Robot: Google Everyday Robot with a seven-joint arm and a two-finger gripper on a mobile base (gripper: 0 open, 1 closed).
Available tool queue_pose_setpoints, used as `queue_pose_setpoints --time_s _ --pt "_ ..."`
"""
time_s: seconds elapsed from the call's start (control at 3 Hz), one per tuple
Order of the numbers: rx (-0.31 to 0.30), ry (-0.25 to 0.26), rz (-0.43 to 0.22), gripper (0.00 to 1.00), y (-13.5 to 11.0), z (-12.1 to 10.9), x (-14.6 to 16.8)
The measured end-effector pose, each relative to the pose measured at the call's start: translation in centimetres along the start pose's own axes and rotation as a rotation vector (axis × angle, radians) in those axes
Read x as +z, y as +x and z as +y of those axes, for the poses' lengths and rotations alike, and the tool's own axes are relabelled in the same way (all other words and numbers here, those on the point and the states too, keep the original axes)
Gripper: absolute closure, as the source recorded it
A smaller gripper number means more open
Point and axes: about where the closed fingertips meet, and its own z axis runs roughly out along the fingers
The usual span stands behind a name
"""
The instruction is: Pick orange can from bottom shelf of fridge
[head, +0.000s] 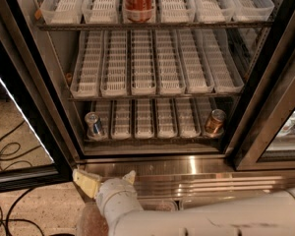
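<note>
The orange can (215,122) stands upright at the right end of the bottom shelf (145,122) of the fridge (263,100), whose door is open. My gripper (108,178) is low at the front left, in front of the fridge's ribbed steel base and well left of and below the orange can. Its cream fingers (86,181) are spread apart and hold nothing. My white arm runs in from the lower right.
A blue-and-silver can (93,125) stands at the left end of the bottom shelf. A red cola can (138,2) stands on the top rack. The middle rack (152,68) holds only white trays. Black cables (10,146) lie on the floor at left.
</note>
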Motion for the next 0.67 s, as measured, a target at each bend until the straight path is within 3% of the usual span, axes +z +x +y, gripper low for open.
queue_pose_setpoints --time_s 0.33,0.67 --pt "0.006 0.016 -0.008 0.00 0.4 1.2 0.5" --pt "0.145 0.222 -0.071 0.00 -0.9 -4.2 1.8"
